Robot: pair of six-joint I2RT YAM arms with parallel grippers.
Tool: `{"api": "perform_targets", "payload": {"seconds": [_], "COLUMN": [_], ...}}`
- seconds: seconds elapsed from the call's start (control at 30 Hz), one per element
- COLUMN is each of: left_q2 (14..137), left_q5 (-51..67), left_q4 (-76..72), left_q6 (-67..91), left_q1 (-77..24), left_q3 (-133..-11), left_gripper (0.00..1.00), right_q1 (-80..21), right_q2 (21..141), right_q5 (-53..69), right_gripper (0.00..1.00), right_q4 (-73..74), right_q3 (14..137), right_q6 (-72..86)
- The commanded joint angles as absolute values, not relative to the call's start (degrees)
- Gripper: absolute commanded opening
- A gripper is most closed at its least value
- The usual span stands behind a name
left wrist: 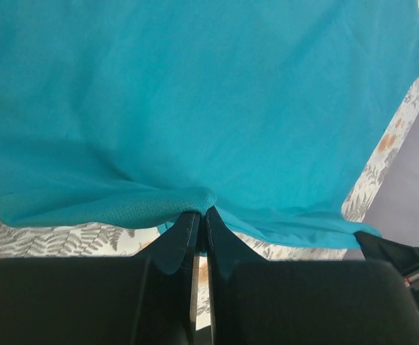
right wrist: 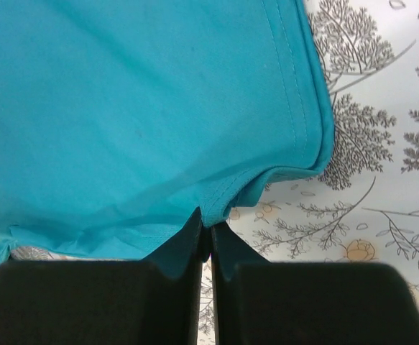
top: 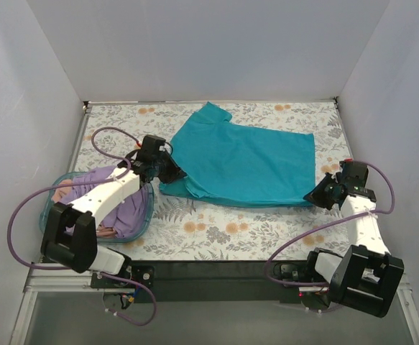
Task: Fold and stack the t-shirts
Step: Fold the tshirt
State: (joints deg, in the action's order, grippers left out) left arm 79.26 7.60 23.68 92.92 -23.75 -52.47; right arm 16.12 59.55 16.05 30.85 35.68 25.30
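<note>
The soft teal-blue cloth t-shirt (top: 245, 162) lies spread on the floral-patterned table (top: 216, 230). The left gripper (left wrist: 202, 213) and right gripper (right wrist: 206, 224) each have their jaws clenched on its near edge. It looks light and limp (likely to sag between grips), so hems and corners seem the best holds.

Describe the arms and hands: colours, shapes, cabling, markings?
Both look alike. The left arm and right arm have white links between chunky black joint housings. A purple cable loops outside each from base to wrist, on the left and on the right. The left hand and right hand are matte black, with two flat fingers tapering to wedge tips. There is a small red spot near each wrist, and no legible markings.
</note>
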Motion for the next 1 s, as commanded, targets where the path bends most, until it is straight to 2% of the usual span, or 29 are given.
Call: {"api": "perform_targets", "payload": {"seconds": [0.0, 0.4, 0.9, 0.93, 0.97], "left_q2": [82.0, 100.2, 112.7, 114.1, 114.6], "left_q5": [4.1, 2.4, -1.8, -2.0, -2.2], "left_q4": [22.4, 21.3, 21.0, 20.9, 20.9], "left_q6": [91.6, 88.2, 86.6, 86.4, 86.2], "left_q1": [-23.9, -23.6, -22.1, -22.0, -21.9], "left_q3": [-58.7, -74.2, -86.6, -87.4, -88.2], "left_gripper": [0.0, 0.0, 0.0, 0.05, 0.16], "right_q1": [16.4, 16.4, 16.4, 16.4, 16.4], "right_q2": [62.9, 75.7, 88.4, 89.8, 90.5], "right_q5": [17.1, 18.6, 20.5, 20.0, 20.0], "right_gripper": [0.1, 0.1, 0.16, 0.18, 0.19], "right_q4": [26.4, 20.0, 13.3, 12.9, 13.0], "right_q3": [39.9, 46.5, 52.3, 53.3, 54.0], "right_q6": [25.3, 25.9, 26.8, 26.6, 26.5]}}
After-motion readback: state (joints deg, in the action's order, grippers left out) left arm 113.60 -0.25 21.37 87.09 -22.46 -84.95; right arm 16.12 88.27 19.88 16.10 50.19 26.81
